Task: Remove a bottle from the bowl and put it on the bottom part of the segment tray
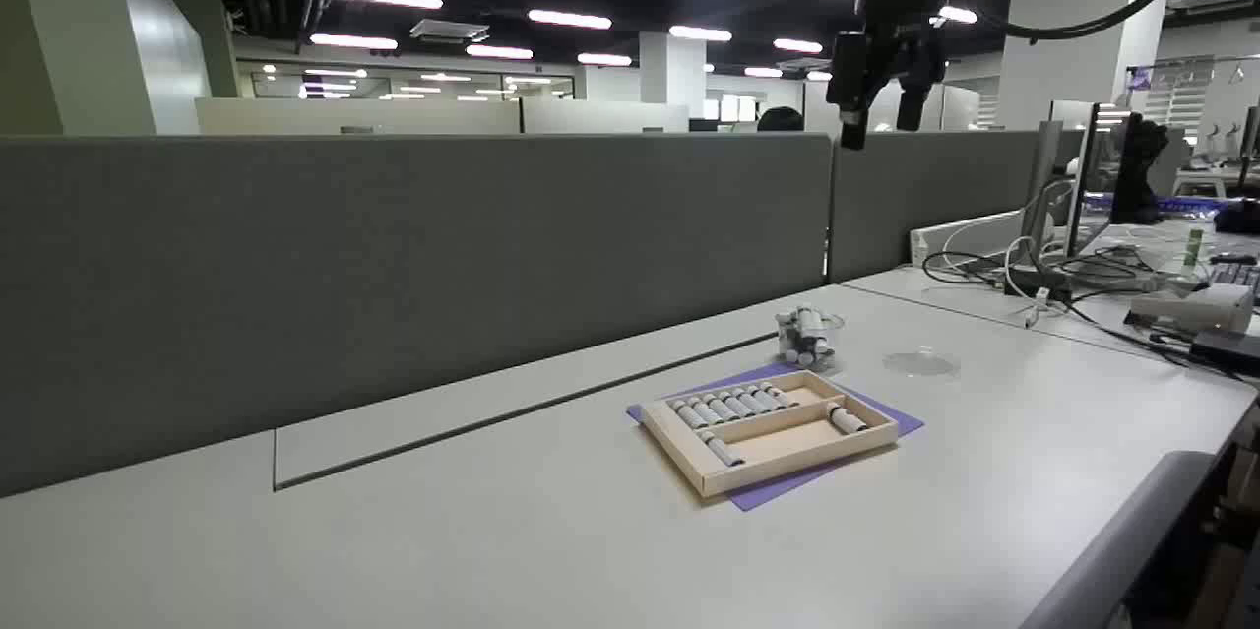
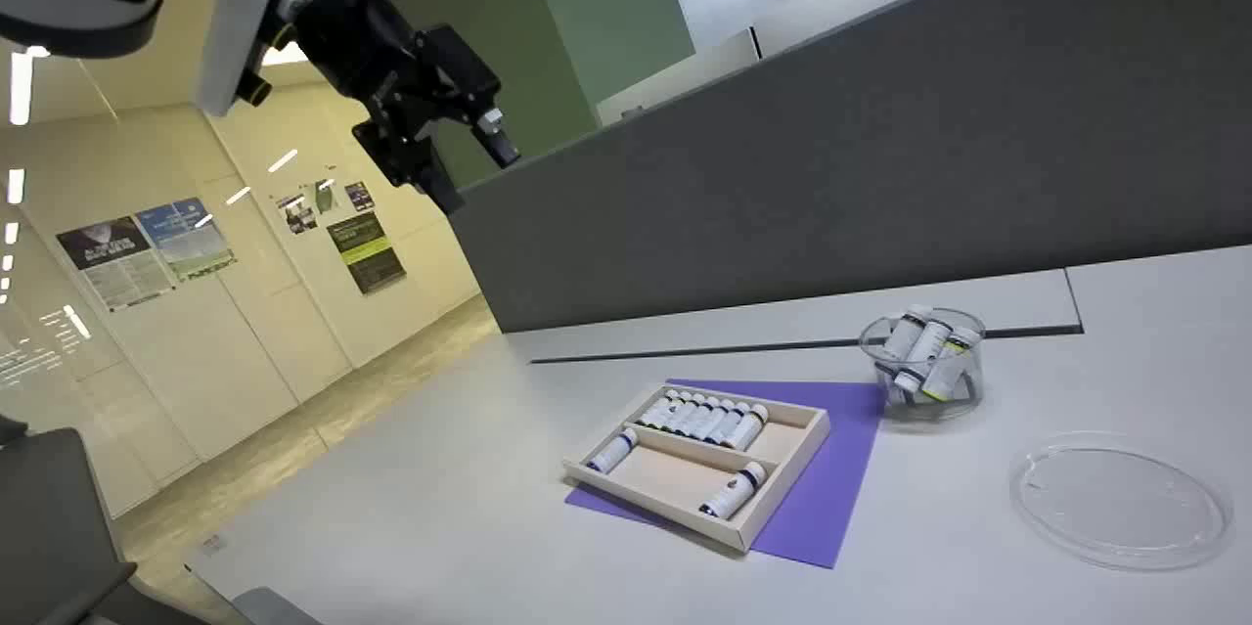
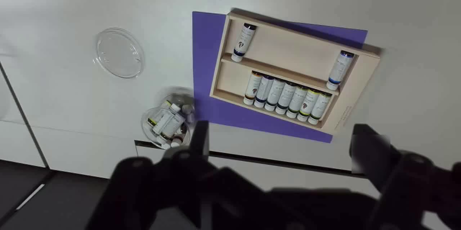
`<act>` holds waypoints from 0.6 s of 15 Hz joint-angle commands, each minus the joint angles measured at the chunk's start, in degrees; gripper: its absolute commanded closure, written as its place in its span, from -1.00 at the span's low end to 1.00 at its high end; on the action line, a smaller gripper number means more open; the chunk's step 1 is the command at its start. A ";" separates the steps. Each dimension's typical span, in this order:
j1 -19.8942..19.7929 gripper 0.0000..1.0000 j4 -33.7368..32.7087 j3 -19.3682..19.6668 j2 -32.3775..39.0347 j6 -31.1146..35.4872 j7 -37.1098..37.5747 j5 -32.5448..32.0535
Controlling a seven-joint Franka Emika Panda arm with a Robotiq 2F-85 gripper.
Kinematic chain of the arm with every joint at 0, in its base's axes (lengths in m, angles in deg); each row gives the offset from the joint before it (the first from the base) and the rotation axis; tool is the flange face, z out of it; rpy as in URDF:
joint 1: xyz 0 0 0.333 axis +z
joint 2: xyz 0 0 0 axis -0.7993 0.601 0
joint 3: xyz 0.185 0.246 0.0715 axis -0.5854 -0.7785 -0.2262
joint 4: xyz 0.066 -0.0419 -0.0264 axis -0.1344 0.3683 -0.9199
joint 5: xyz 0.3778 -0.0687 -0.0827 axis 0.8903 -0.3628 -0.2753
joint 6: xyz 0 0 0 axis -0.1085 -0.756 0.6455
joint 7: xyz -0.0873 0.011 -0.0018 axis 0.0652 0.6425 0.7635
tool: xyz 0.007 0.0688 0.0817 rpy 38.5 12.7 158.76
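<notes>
In an exterior view, a dark chair (image 2: 49,517) is seen at the far left, near the edge of the table (image 2: 421,508). Next, the tool (image 2: 481,185) is held high above the table, its two fingers spread well apart, as is also shown in the wrist view. Lower and further right, a shallow wooden tray (image 2: 675,473), divided lengthwise into two compartments, is set on a purple sheet (image 2: 827,483). In the compartment nearer the camera, a white-capped bottle (image 2: 613,452) is laid at the left end and another bottle (image 2: 734,491) at the right end, both caps turned toward the divider. In the farther compartment, seven bottles (image 2: 702,418) are lined up side by side, toward the left. By the sheet's far right corner, a clear bowl (image 2: 968,385) is stood on the table; whether the sheet is touched by it cannot be told. In it, loose bottles (image 2: 924,351) are heaped at various tilts, some reaching up to its rim. Farthest right, a clear round lid (image 2: 1120,503) is laid flat on the table, apart from the bowl.
</notes>
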 commanded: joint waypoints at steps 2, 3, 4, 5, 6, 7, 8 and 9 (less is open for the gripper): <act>1.01 -1.00 -0.13 0.93 0.06 -0.24 0.37 -0.48; 1.01 -1.00 -0.13 0.93 0.06 -0.24 0.37 -0.48; 1.01 -1.00 -0.13 0.93 0.06 -0.24 0.37 -0.48; 1.01 -1.00 -0.13 0.93 0.06 -0.24 0.37 -0.48; 1.01 -1.00 -0.13 0.93 0.06 -0.24 0.37 -0.48; 1.01 -1.00 -0.13 0.93 0.06 -0.24 0.37 -0.48; 1.01 -1.00 -0.13 0.93 0.06 -0.24 0.37 -0.48; 0.96 -1.00 -1.71 1.97 1.90 -0.86 -1.38 0.26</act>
